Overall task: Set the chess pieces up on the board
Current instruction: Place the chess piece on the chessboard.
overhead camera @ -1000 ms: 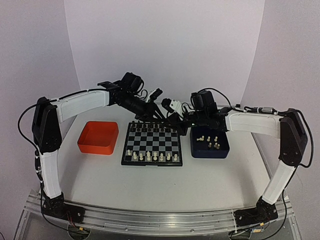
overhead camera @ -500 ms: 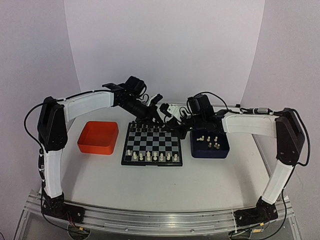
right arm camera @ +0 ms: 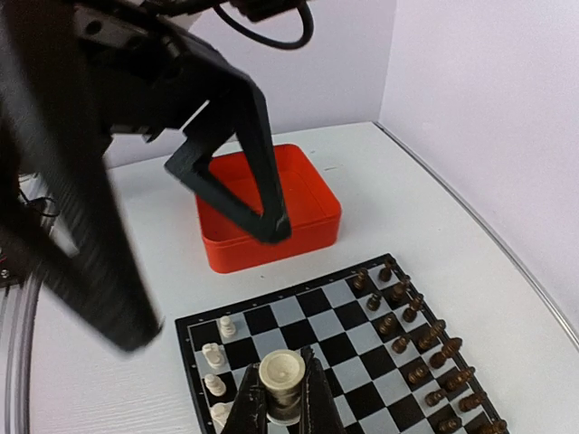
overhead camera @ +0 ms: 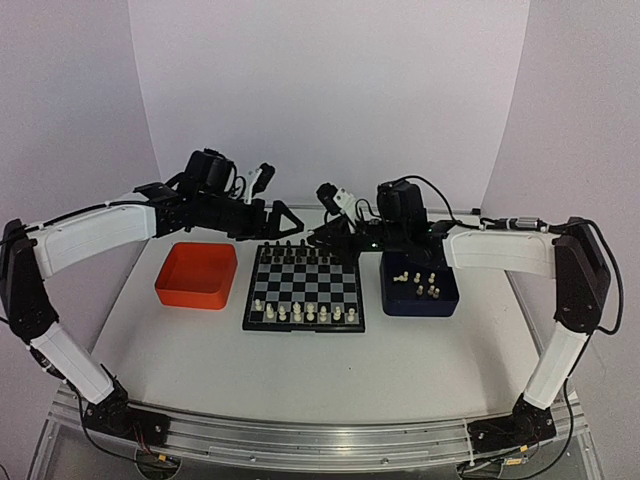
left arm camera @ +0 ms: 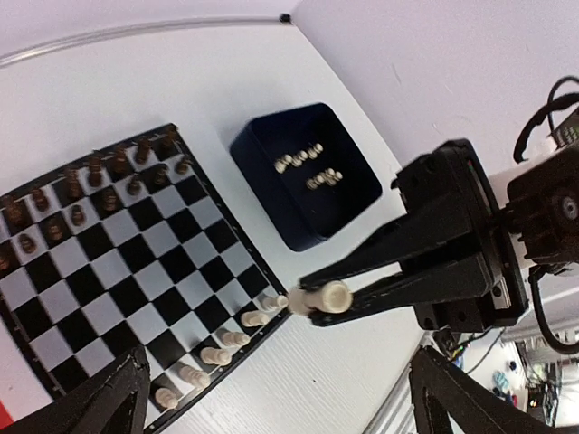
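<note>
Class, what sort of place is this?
Probably a robotics lab bench: left arm and right arm bolted to a rail, plain backdrop, a chessboard staged between an orange tray and a blue tray.

the board point(overhead camera: 305, 286) is checkered black and light grey inside a black border, the chess pieces point(overhead camera: 297, 314) are cream-white, the other chessmen point(left arm camera: 118, 163) dark, one tray point(overhead camera: 195, 293) orange, the other tray point(overhead camera: 420, 306) dark blue, the table point(overhead camera: 400, 360) white.

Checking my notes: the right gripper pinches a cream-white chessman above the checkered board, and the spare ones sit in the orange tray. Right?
No: the spare cream-white plastic chessmen sit in the dark blue tray, not the orange tray, as the top external view shows. The right gripper does pinch a chessman above the checkered board.
</note>
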Motion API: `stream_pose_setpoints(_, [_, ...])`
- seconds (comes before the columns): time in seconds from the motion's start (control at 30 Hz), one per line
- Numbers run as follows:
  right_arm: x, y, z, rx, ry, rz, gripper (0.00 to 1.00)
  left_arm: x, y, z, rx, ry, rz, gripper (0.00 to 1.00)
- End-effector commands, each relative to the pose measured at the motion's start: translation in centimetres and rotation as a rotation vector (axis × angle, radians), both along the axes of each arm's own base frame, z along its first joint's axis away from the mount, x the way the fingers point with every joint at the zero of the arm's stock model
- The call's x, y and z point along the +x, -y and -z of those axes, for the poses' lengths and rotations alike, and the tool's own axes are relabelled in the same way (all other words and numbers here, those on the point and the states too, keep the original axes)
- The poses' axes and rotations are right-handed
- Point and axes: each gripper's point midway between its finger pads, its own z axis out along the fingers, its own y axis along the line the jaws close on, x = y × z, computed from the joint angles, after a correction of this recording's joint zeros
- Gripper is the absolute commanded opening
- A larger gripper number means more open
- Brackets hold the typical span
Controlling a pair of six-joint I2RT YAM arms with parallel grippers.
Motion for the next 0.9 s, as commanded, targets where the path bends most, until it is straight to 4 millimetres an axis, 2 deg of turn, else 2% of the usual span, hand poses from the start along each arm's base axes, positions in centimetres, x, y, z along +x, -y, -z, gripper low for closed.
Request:
stream_pose_setpoints(0.0, [-3.1,-1.8,-3.8,0.136,-0.039,-0.184,0.00,3.5,-6.4,-3.1,0.000,0.144,-0.364,1.00])
stream_pose_setpoints(0.13, [-3.6,-4.3,-3.4,0.181,-0.157,-0.284,0.00,4.1,-13.3,-1.6,0.123,0.115,-0.688,1.00])
stream_pose_setpoints(0.2, [-4.4,-6.2,-2.3,0.164,-0.131,-0.320,0.01,3.8,-16.2,-0.6,0.181,0.088,-0.806,1.00])
stream_pose_setpoints(0.3, [-5.1,-8.7,-0.5,0.143,-0.120,-0.356,0.01,3.0,-18.7,0.6,0.201,0.057,-0.892,1.00])
stream_pose_setpoints(0.43, [-5.9,-11.8,1.8,0.134,-0.157,-0.403,0.01,2.1,-20.3,1.6,0.197,0.031,-0.935,1.00])
stream_pose_setpoints(0.57, [-6.2,-14.0,4.4,0.113,-0.163,-0.425,0.02,1.5,-19.8,2.1,0.170,0.030,-0.890,1.00])
stream_pose_setpoints(0.87, [-5.1,-15.5,9.4,0.039,-0.147,-0.391,0.05,0.4,-20.7,1.8,0.168,0.058,-0.889,1.00])
